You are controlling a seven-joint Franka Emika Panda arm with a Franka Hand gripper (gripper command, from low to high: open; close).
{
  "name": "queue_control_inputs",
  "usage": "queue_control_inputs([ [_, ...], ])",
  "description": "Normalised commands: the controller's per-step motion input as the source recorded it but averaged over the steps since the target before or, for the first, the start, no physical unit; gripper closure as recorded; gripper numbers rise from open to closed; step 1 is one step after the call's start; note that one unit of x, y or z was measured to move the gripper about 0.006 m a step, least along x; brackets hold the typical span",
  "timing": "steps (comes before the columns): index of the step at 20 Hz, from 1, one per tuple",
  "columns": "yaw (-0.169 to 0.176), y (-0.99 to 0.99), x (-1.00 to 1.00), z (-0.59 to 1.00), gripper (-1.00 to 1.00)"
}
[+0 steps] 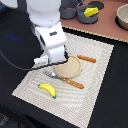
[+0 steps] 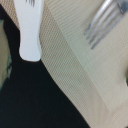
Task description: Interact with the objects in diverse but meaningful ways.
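Note:
In the exterior view my gripper (image 1: 46,62) hangs low over the beige placemat (image 1: 95,95), just beside the round plate; its jaws are too dark and small to read. A white tool handle (image 2: 29,30) lies across the mat's edge in the wrist view, close under the hand; a white piece (image 1: 41,60) shows by the gripper in the exterior view. A yellow banana (image 1: 47,90) lies on the mat's near part. A yellow cheese wedge (image 1: 90,12) sits in a grey-blue pot (image 1: 85,16) at the back. The dark brown bar is out of view.
A tan plate (image 1: 69,66) sits mid-mat, with an orange-handled fork (image 1: 67,80), whose tines (image 2: 102,22) show in the wrist view, and an orange-handled knife (image 1: 86,58). A second dark pot (image 1: 69,11) and a bowl (image 1: 122,17) stand at the back. Black table surrounds the mat.

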Motion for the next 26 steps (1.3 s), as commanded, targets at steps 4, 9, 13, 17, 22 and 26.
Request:
queue_control_inputs([
  [4, -0.188, -0.44, 0.42, 0.06, -1.00],
  [9, -0.175, -0.46, 0.53, 0.01, -1.00],
  [13, -0.144, -0.48, 0.70, 0.00, -1.00],
  [17, -0.133, -0.46, 0.78, 0.00, -1.00],
  [22, -0.118, -0.38, 0.58, -0.08, -1.00],
  [26, -0.055, -0.32, 0.13, -0.26, -1.00],
])
